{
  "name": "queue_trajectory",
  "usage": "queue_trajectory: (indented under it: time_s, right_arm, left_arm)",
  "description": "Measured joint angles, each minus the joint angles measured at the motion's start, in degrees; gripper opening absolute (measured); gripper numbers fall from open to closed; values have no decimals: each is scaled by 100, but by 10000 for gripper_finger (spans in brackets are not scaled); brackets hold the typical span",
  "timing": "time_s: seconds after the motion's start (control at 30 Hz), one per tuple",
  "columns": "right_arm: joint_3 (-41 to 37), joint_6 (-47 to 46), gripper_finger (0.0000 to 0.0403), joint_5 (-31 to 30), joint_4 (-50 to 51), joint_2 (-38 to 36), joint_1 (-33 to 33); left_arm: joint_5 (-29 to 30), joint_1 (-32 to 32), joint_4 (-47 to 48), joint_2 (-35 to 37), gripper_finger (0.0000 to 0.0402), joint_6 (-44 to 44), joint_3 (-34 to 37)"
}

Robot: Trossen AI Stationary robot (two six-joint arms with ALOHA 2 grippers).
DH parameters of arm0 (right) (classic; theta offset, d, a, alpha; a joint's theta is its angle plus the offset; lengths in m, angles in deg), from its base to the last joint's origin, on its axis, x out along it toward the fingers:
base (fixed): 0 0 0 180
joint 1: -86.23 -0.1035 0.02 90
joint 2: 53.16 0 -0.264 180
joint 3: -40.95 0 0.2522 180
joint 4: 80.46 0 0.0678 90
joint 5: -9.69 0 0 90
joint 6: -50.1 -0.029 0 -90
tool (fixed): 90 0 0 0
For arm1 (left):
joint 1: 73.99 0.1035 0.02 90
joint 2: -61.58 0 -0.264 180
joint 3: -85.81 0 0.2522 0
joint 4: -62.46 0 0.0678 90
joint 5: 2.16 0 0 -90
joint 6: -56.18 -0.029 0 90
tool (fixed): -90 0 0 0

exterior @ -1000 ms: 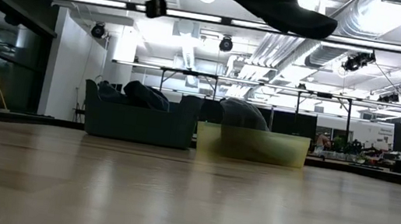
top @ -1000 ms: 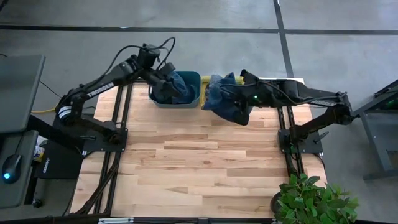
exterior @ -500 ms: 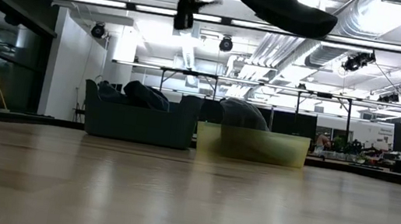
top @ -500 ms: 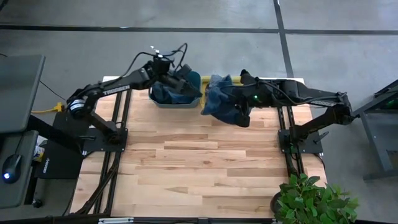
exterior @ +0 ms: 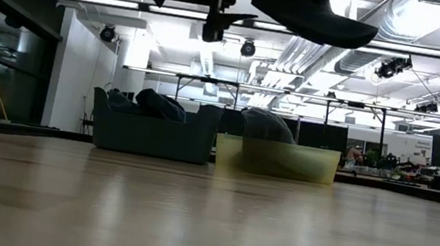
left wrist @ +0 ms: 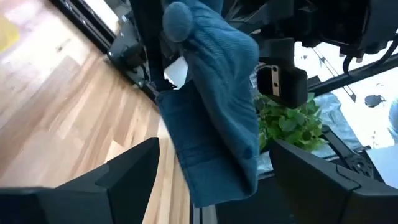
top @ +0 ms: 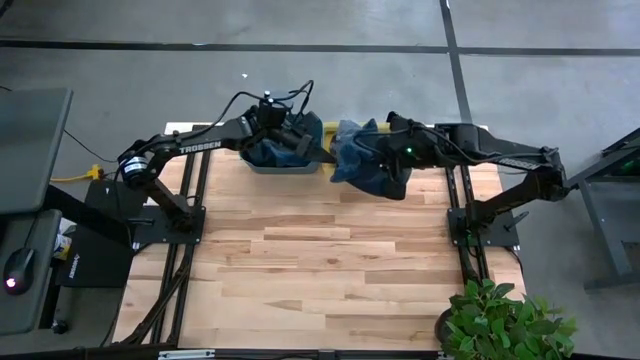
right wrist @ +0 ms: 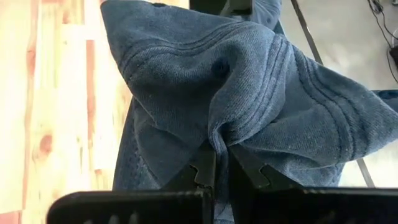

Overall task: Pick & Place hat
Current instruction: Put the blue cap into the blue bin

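A blue knitted hat (top: 358, 160) hangs from my right gripper (top: 386, 160), high above the table's far middle; it also shows in the low view (exterior: 317, 12). My right gripper (right wrist: 221, 155) is shut on it. My left gripper (top: 306, 138) is open beside the hat, on the hat's left, over the teal bin (top: 283, 152). In the left wrist view the hat (left wrist: 214, 106) hangs just beyond my open left gripper (left wrist: 216, 144), apart from its fingers. The yellow bin (exterior: 277, 159) stands right of the teal bin (exterior: 154, 134). My right gripper pinches a bunched fold of the hat's knit (right wrist: 219, 134) between its two fingers. The cloth spreads out around the fingertips in several ribbed folds. The hat is lifted clear of the table and the bins and hangs slack.
The teal bin holds several dark blue hats (exterior: 154, 102). The yellow bin holds a dark hat (exterior: 267, 125). Both bins stand at the table's far edge. The wooden table top (top: 320, 270) lies bare nearer by. A potted plant (top: 500, 315) stands at the near right corner.
My left gripper has gone toward the table's right edge, from over the teal bin's left part to beside the hat held by my right gripper.
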Motion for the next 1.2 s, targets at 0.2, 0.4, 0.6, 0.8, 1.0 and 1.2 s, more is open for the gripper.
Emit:
queue_trajectory:
  time_s: [0.2,0.4,0.6,0.8,1.0,1.2]
  right_arm:
    - [0,7,13,76,2,20,148]
    - [0,87,13,165,-87,242,162]
    - [0,195,13,312,-424,640,302]
    - [0,222,13,314,-607,694,310]
    - [0,304,13,248,-891,682,504]
    - [0,405,13,523,-1313,752,765]
  left_arm:
    - [307,-31,-12,0,303,-11,0]
    - [604,-28,-17,0,303,-30,0]
    - [606,-28,50,0,303,-53,0]
    - [925,-28,468,0,303,-217,0]
    - [969,-37,633,0,303,-334,0]
    - [1023,-181,548,-90,303,-332,-4]
